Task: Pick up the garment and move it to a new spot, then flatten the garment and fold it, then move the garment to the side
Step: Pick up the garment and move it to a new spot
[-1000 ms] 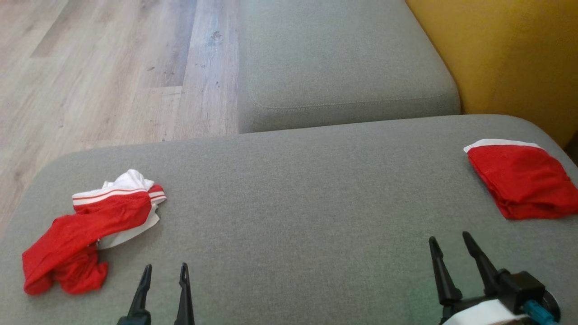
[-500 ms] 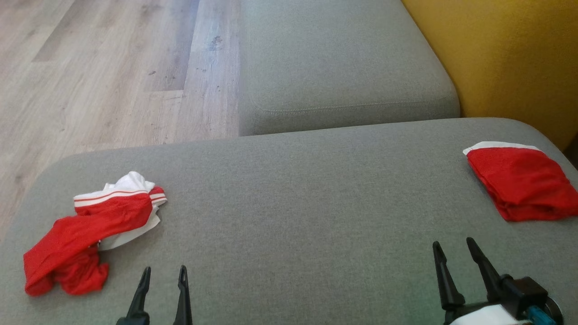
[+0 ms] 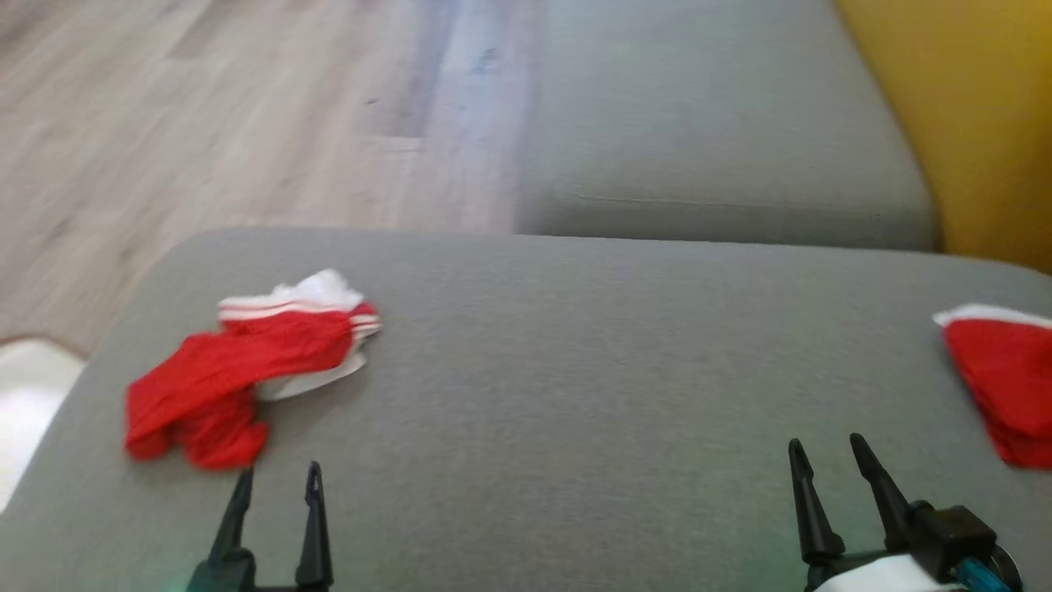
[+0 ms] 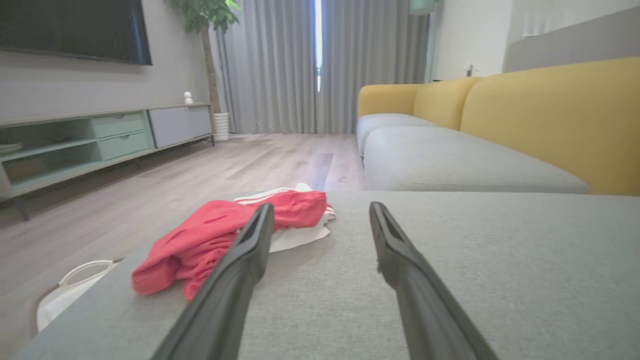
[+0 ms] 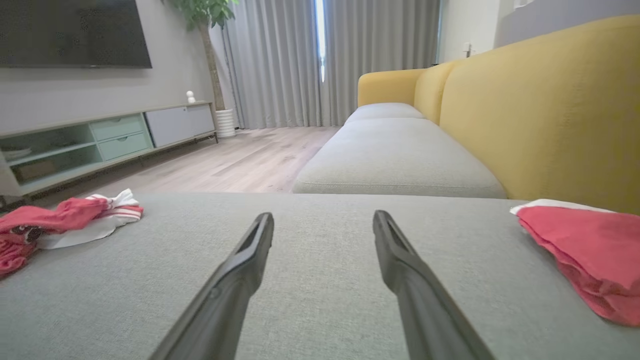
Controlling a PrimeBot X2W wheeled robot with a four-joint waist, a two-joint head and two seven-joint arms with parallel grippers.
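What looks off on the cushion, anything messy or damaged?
The red-and-white garment lies crumpled in a heap near the left edge of the cushion, while the red garment at the right edge is neatly folded. No spill or damage shows.

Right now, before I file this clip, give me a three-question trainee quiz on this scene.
1. True or false: the crumpled red-and-white garment lies on the grey cushion, ahead of the left arm's jaws.
2. The folded red garment lies: A on the floor; B at the cushion's right edge; C between the right arm's jaws.
3. Open or shut: how do both arms' jaws stand?
Key: 1 true; 2 B; 3 open, both empty.
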